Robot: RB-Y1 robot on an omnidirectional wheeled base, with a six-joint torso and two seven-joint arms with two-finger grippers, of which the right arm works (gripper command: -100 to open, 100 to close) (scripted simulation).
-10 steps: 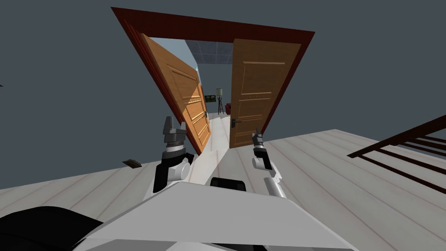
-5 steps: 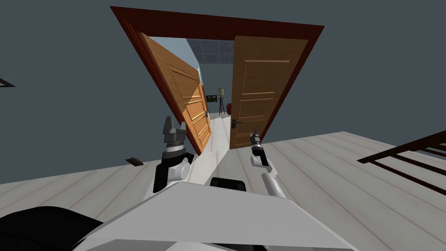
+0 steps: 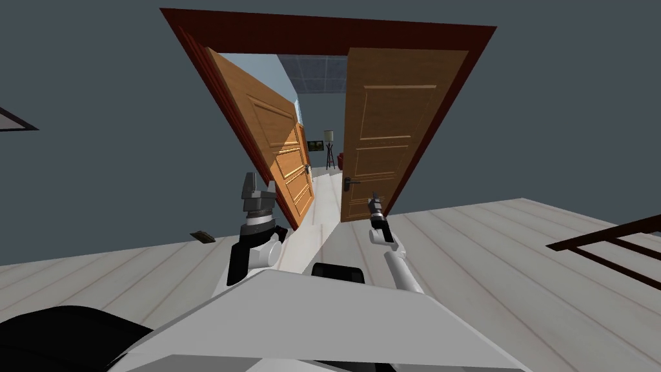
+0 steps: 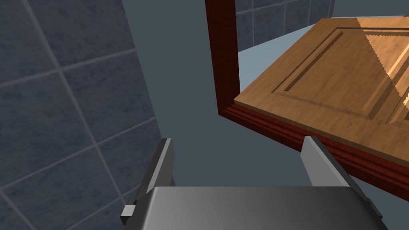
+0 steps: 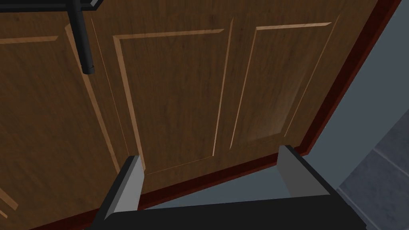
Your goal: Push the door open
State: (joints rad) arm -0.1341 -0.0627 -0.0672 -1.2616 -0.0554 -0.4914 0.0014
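Two wooden door leaves hang in one dark red frame across the upper middle of the head view. The left leaf is swung well away from me, and its free edge slants down toward the picture's centre. The right leaf stands only a little ajar, just right of centre, with a dark lever handle near its free edge. Between the two leaves a narrow gap shows a pale strip of floor and, far back, a floor lamp.

My right claw is raised just below the middle of the picture, in front of the lower part of the right leaf and a little below and right of the handle. In the right wrist view its fingers stand apart with nothing between them, pointed at the leaf's panels. I cannot tell whether the tips touch the wood.

My left claw sits left of centre, near the foot of the left leaf. Its fingers are also apart and empty, aimed at the grey wall beside a corner of the frame.

A pale plank floor spreads over the lower right, and a dark railing juts in from the right edge.
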